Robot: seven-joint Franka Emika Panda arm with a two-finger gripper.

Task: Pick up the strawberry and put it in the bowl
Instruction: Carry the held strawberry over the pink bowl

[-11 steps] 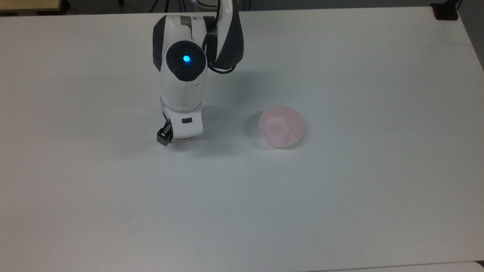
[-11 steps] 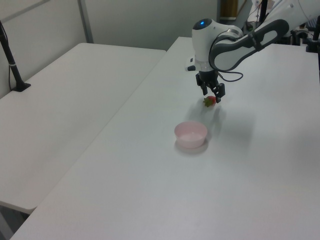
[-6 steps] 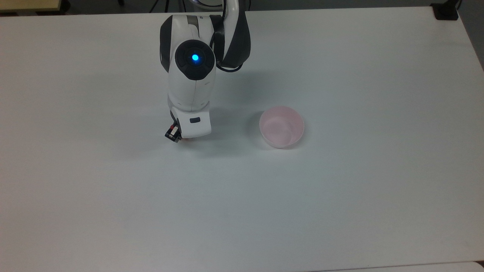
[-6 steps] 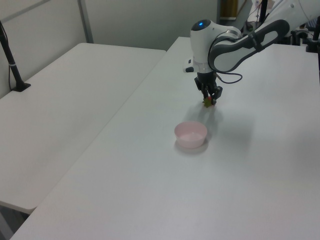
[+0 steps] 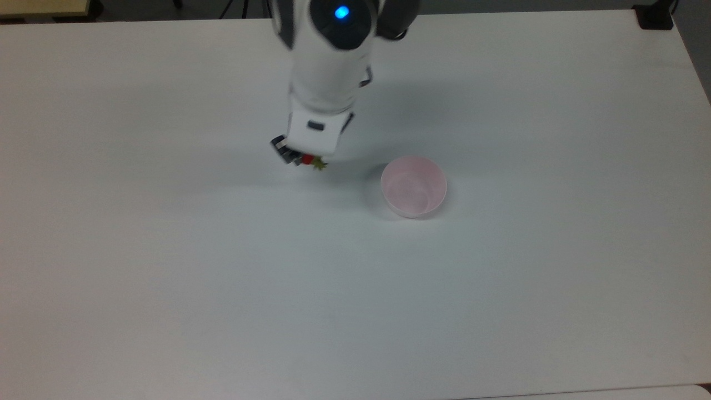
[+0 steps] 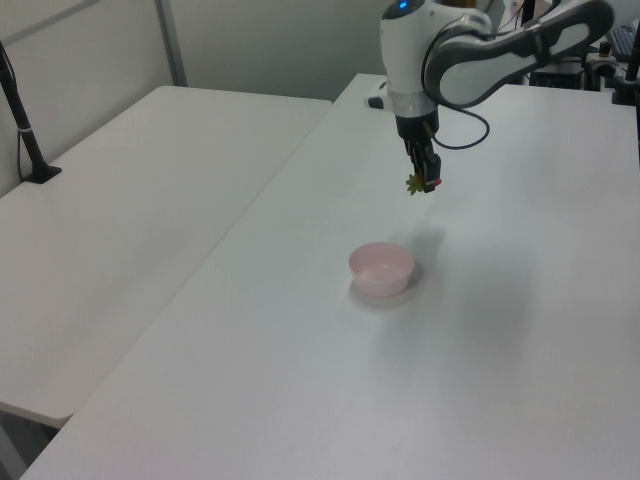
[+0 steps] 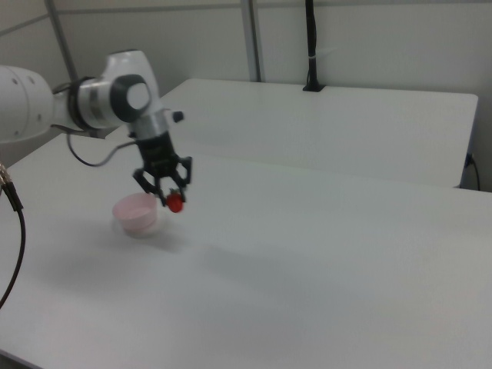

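Observation:
My gripper (image 5: 304, 159) (image 6: 424, 183) (image 7: 171, 197) is shut on the strawberry (image 5: 308, 160) (image 6: 416, 184) (image 7: 176, 203) and holds it in the air above the white table (image 5: 222, 289). The fruit is small and red, and its green cap points toward the top view's right. The pale pink bowl (image 5: 414, 186) (image 6: 381, 268) (image 7: 139, 214) rests on the table to the top view's right of the gripper, with nothing inside. In the right view the strawberry hangs just beside the bowl's rim, higher than it.
A second white table (image 6: 130, 210) (image 7: 323, 131) adjoins this one. On it stands a black post (image 6: 22, 120) (image 7: 310, 46). A black block (image 5: 654, 15) sits at the table's corner in the top view's upper right.
The gripper shut on the strawberry, lifted it off the table and carried it toward the top view's right, nearer the bowl. The bowl stayed put.

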